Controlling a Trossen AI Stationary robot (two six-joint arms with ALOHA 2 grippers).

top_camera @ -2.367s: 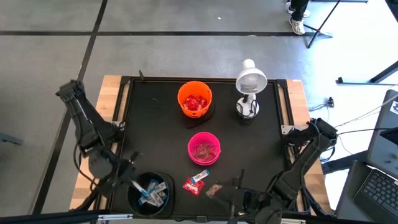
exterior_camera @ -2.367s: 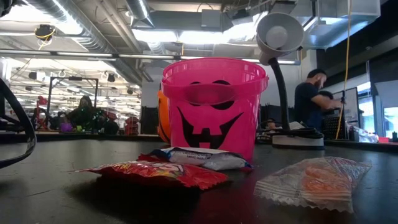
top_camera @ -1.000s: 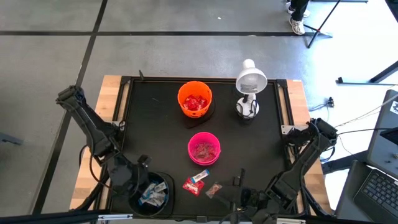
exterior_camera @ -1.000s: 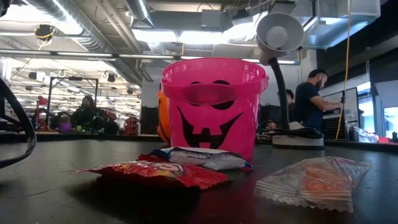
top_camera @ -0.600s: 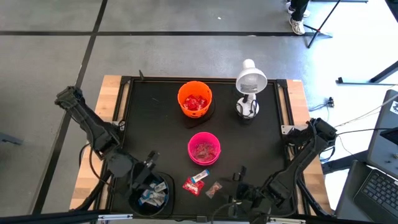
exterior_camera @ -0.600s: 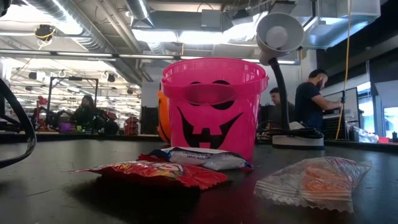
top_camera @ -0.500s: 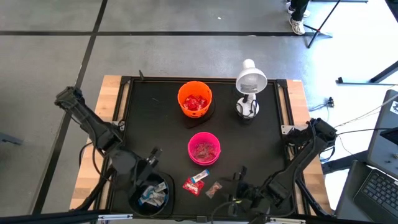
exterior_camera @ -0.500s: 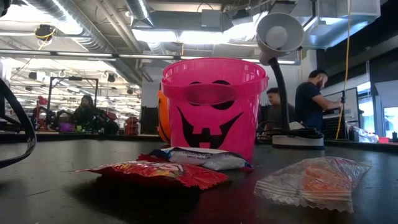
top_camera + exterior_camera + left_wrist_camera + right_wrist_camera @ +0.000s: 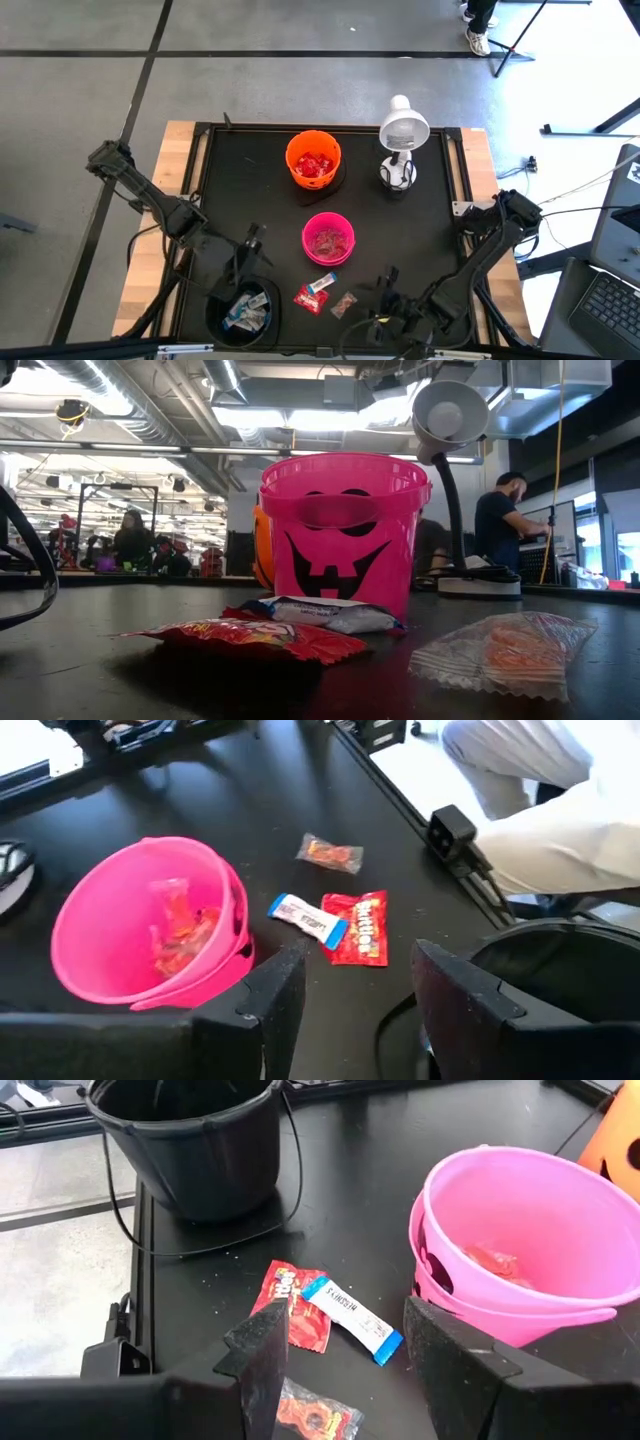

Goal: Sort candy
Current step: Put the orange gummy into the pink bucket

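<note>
left pincer gaping, empty, hovering beside black bowl | right pincer gaping, empty, aiming at three unsorted candies lying near table's near edge

We see an orange bowl, a pink bowl, a black bowl and a white desk lamp on the black surface.

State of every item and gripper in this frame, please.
Orange bowl: upright, red candy inside.
Pink bowl: upright, pinkish candy inside.
Black bowl: upright, blue-and-white candy inside.
Three loose candies: on the table.
Left gripper: open, empty.
Right gripper: open, empty.
</note>
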